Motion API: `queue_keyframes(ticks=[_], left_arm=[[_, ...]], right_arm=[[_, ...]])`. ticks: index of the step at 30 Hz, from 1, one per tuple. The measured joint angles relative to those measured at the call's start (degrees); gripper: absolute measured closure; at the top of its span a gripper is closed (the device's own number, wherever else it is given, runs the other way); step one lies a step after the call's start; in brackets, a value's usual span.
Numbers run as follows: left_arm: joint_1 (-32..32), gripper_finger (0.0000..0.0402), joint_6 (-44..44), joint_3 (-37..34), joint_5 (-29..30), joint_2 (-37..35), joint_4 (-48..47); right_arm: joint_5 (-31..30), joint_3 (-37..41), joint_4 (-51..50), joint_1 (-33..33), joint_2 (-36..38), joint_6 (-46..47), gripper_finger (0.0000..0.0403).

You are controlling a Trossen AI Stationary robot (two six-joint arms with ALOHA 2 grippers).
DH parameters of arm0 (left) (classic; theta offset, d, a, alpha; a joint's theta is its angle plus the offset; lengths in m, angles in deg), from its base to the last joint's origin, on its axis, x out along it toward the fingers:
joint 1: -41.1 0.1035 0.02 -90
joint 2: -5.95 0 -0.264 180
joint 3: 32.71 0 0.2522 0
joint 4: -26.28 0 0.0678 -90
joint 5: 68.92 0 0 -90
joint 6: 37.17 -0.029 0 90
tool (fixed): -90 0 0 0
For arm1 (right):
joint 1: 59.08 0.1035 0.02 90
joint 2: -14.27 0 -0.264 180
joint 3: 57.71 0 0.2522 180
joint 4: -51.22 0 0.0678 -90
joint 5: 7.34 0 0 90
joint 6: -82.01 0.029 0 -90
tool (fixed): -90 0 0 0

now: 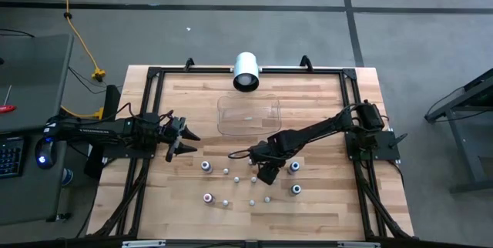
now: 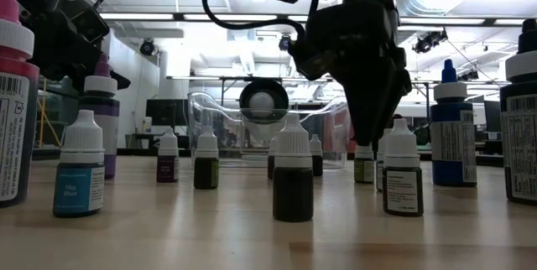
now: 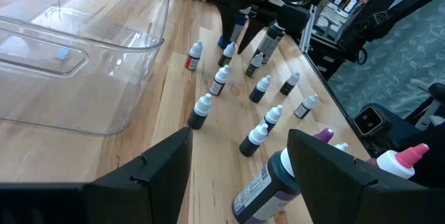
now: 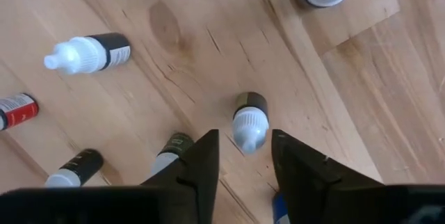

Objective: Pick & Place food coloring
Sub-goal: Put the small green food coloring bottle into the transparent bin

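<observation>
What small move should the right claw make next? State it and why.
Probably lower a little further, then close. The right claw hangs over a small upright bottle whose white cap shows between its tips, not yet gripped. The clear tray waits beyond.

The table [image 1: 323,209] is pale, matt wood with visible grain. The tray [image 3: 104,78] is clear, glossy plastic. The small food coloring bottles [image 3: 259,135] have ribbed white caps.
</observation>
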Motion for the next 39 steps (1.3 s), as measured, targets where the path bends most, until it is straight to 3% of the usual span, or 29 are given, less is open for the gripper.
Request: queue_keyframes(ticks=[8,27,39], left_arm=[[0.01,0.0167,-0.01,0.0,0.0,-0.02,0.0],[0.0,0.0167,0.0,0.0,0.0,0.0,-0.01],[0.01,0.0167,0.0,0.0,0.0,-0.01,-0.02]], right_arm=[[-0.05,0.0,0.29,0.0,0.0,-1.11,0.0323],[-0.48,0.0,0.5,0.0,0.0,-1.14,0.033],[0.02,0.0,0.5,0.0,0.04,-1.57,0.0369]])
